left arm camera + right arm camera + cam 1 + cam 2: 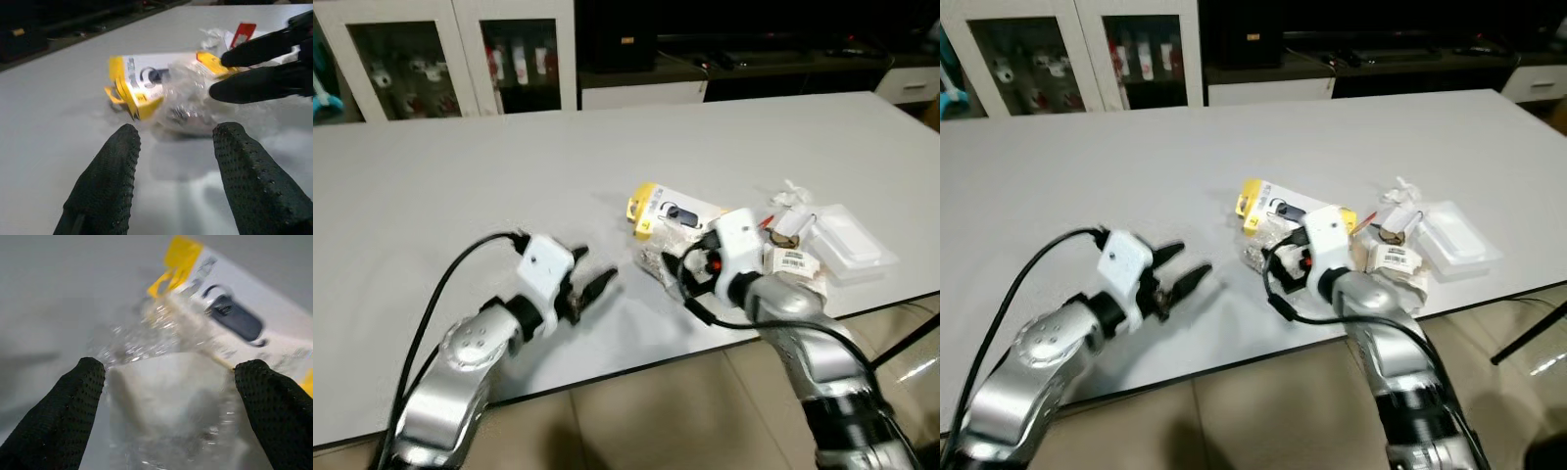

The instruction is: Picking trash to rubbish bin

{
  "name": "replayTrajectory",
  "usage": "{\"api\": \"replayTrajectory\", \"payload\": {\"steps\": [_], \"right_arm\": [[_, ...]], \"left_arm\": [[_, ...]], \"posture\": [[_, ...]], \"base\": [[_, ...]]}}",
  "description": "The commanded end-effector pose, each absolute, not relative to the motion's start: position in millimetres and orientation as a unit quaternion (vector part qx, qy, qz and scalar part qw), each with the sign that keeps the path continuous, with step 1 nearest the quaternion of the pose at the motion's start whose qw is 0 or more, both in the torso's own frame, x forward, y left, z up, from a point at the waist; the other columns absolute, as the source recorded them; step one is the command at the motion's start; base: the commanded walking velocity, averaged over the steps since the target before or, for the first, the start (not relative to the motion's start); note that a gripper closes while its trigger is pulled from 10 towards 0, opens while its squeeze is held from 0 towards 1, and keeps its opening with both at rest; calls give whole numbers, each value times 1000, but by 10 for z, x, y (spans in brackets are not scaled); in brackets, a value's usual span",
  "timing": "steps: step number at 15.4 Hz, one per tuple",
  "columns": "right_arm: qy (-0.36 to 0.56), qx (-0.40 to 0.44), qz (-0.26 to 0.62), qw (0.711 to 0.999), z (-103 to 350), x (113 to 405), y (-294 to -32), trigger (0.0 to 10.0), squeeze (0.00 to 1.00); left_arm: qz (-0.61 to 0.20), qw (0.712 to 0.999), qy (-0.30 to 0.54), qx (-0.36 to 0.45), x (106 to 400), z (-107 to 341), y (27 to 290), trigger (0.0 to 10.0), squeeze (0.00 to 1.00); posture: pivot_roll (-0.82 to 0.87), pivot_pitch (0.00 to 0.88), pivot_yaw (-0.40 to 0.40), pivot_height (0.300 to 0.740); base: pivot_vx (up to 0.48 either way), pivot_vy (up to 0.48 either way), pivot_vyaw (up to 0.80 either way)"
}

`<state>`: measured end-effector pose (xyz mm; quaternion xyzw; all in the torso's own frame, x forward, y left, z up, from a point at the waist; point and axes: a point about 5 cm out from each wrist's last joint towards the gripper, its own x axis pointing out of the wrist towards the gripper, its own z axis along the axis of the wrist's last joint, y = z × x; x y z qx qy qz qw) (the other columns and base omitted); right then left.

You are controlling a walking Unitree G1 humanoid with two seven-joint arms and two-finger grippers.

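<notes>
A heap of trash lies near the front right of the white table [489, 166]: a yellow and white package [671, 213], crumpled clear plastic wrap [654, 257], a labelled paper scrap [793, 260] and a clear plastic tray [847, 240]. My right gripper [171, 382] is open, its fingers [73, 401] straddling the clear wrap [166, 401] just in front of the package [234, 318]. My left gripper [597, 266] hovers open low over bare table, to the left of the heap, pointing at the wrap [190, 103]; nothing sits between its fingers.
The table's front edge [636, 367] runs just under both arms, with tiled floor below. A white cabinet [431, 59] with glass doors and a dark low shelf [754, 59] stand beyond the far edge.
</notes>
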<state>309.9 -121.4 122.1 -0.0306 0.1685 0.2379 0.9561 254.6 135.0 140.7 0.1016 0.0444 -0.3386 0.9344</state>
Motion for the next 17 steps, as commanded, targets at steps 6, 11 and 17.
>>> {"api": "replayTrajectory", "payload": {"steps": [6,11,17], "right_arm": [[236,-76,187,951,916,3238,-1249,10000,0],[239,-69,177,952,685,3229,-1174,10000,0],[211,-59,185,958,759,3265,-1122,0,0]], "left_arm": [[-391,912,59,111,2472,1438,1322,10000,0],[-410,903,65,108,2449,1445,1292,10000,0],[-404,906,67,109,2450,1430,1306,10000,0]], "posture": [[31,0,-45,740],[30,0,-32,740],[34,0,-42,740]], "base": [[0,0,0],[0,0,0],[0,0,0]]}}
